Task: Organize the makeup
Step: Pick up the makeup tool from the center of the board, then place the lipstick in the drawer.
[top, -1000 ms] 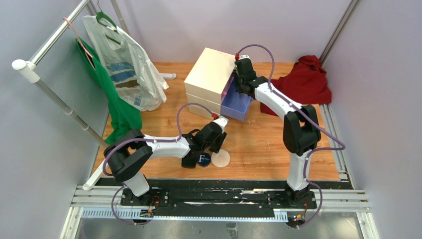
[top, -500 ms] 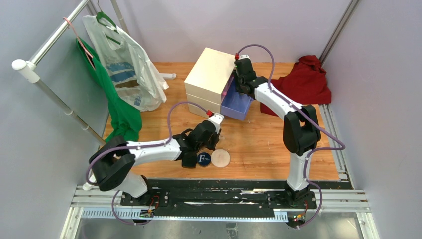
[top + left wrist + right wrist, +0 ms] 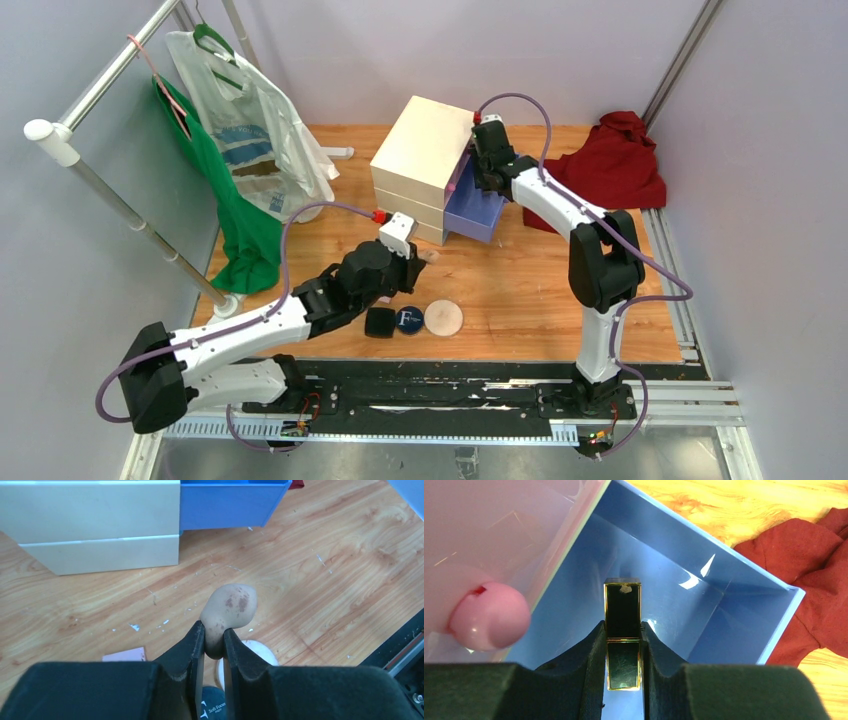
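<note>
1. The left fingers [image 3: 194,650] are closed to a narrow gap on the beige sponge [image 3: 229,607]. It is pinched at its near end, and its rounded, stained end is left sticking out past the fingertips.
2. The sponge is held over the bare wooden surface [image 3: 325,595], in front of the cream chest [image 3: 100,525] and apart from it.
3. Near the left fingers, three items are seen lying in a row on the surface, each just beside the next: the black square compact [image 3: 379,322], the round navy compact with white letter [image 3: 408,319] and the beige round puff [image 3: 443,317].
4. The pink square [image 3: 125,655] is seen flat on the surface, partly hidden behind the left fingers in the wrist view.
5. The right fingers [image 3: 594,650] are closed on the black-gold lipstick [image 3: 622,605], which is gripped by its two sides with its far end pointing away from the wrist.
6. The lipstick is held inside the opening of the pulled-out blue drawer [image 3: 704,600]. Whether it touches the drawer floor cannot be told.
7. A pink drawer [image 3: 509,520] with a round pink knob [image 3: 489,617] is seen just beside the blue one.
8. A red cloth [image 3: 615,165] is bunched on the surface beyond the drawer, at the right.
</note>
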You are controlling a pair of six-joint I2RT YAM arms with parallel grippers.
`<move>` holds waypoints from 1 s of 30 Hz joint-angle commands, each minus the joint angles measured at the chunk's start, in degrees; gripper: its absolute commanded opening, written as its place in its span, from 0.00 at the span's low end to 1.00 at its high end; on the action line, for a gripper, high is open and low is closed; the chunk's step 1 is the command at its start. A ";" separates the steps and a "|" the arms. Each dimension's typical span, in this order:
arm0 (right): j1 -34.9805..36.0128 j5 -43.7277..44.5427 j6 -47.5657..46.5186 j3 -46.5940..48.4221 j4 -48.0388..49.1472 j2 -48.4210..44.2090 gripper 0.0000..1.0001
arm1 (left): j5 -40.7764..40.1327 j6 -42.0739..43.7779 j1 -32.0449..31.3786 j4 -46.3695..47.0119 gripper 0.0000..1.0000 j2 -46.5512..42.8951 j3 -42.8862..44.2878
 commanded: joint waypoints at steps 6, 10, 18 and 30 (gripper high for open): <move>-0.84 0.33 0.15 -1.59 0.03 0.33 0.28 | -2.93 1.35 -0.58 -3.19 0.12 -0.51 6.23; -0.90 0.16 0.14 -2.21 0.59 -0.64 0.37 | -3.17 2.22 -0.58 -3.23 0.12 1.12 9.03; -0.93 0.03 -0.68 -4.04 2.07 -5.01 0.53 | -2.60 3.75 -0.59 -3.02 0.12 6.40 14.72; -1.08 2.78 -2.93 -9.70 4.85 -20.17 0.54 | -1.41 6.52 -0.59 -2.44 0.11 20.01 25.39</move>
